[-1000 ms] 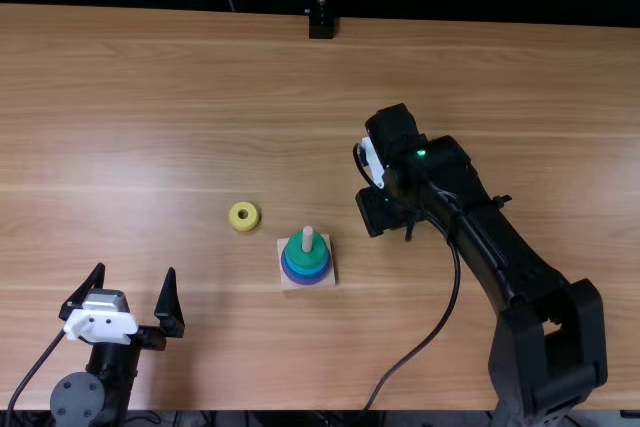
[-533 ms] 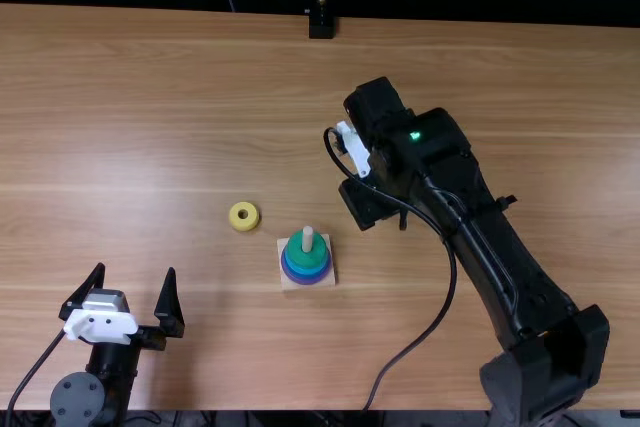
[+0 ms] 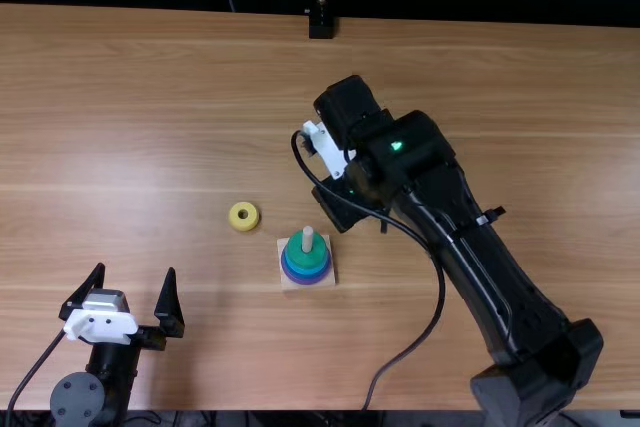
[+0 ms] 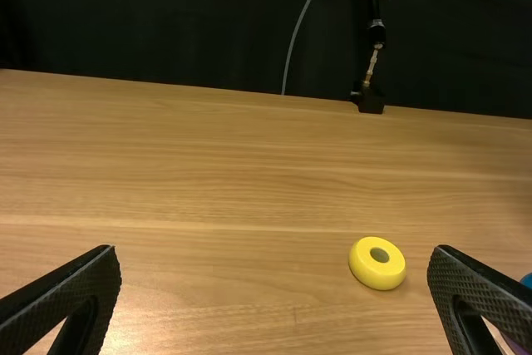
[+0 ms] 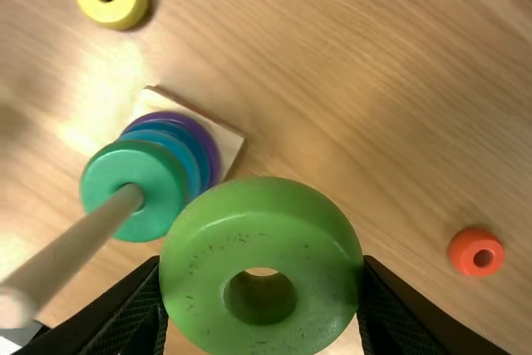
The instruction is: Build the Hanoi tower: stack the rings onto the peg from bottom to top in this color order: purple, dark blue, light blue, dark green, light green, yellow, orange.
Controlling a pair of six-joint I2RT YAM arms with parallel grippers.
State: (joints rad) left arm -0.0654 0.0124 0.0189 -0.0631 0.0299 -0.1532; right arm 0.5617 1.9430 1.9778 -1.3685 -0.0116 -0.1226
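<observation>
- Our right gripper (image 5: 261,265) has the light green ring (image 5: 262,239) pinched across its rim, a finger on either side; our left gripper (image 3: 135,272) is spread wide with nothing between its fingers, at the lower left of the top view.
- What matters is sideways offset: the peg (image 3: 308,239) stands near the middle of the top view, just toward the lower left of our right wrist, and the held ring is beside it, its hole off the peg's tip.
- The ring's hole faces the wrist camera, so we judge its axis needs lining up with the upright peg before we lower it onto the dark green ring (image 3: 296,250).
- Our right arm is the nearer one.
- The yellow ring (image 3: 250,224) lies left of the base (image 3: 287,282); the orange ring (image 5: 462,248) sits on the table.
</observation>
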